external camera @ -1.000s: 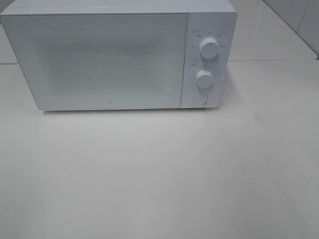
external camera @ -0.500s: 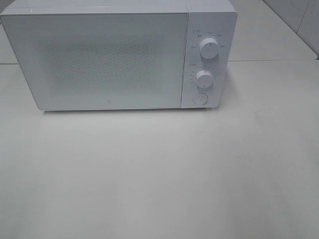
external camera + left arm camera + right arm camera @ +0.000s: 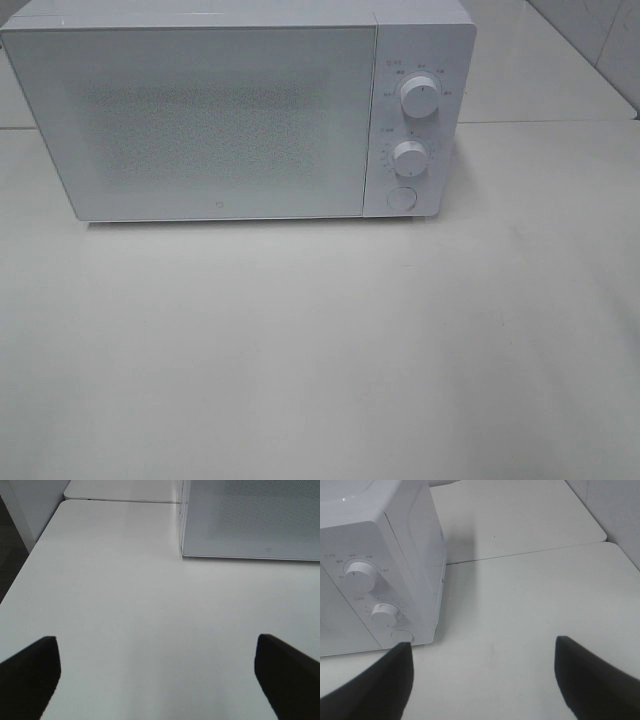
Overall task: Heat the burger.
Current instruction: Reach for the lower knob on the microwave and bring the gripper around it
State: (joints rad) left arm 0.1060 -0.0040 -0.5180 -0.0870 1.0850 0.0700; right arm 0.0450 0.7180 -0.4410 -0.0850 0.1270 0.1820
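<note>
Across the exterior high views nothing has visibly moved: the microwave (image 3: 220, 120) on the worktop (image 3: 320, 350) shows no shift. The one difference is on its door (image 3: 200, 130). The faint speckled shimmer in the mesh now spreads slightly wider toward the left edge.

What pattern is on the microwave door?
A fine dotted mesh across the microwave door, clearest in the exterior high view.

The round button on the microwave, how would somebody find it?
Look at the big white microwave. On its right panel, the upper knob sits above the lower knob, and the button lies lowest. It is flat, with no markings around it.
</note>
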